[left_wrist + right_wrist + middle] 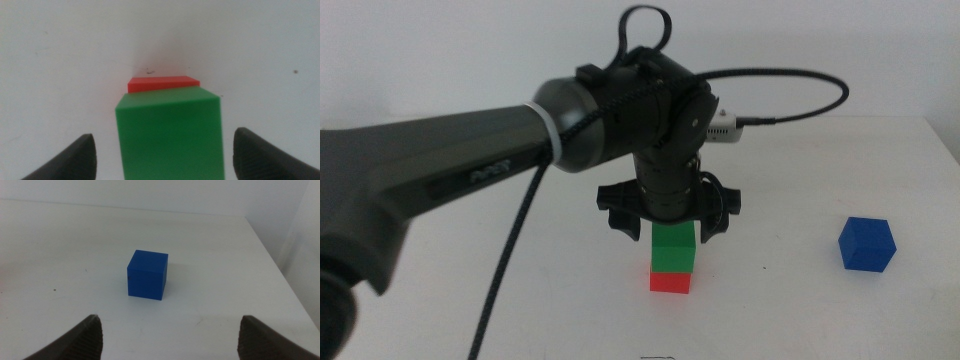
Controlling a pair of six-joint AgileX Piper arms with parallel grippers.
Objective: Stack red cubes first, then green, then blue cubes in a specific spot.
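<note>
The green cube [674, 248] sits on top of the red cube [671, 281] on the white table, near the middle front. My left gripper [668, 222] hangs over the stack with its jaws open and apart from the green cube's [169, 132] sides; the red cube [162, 83] peeks out beneath it. The blue cube [867, 243] stands alone on the table to the right. My right gripper [170, 339] is open and empty, a short way back from the blue cube [146, 274]; it does not show in the middle view.
The left arm and its black cable [510, 260] cross the left half of the middle view. The table's right edge [287, 275] runs a few cube widths from the blue cube.
</note>
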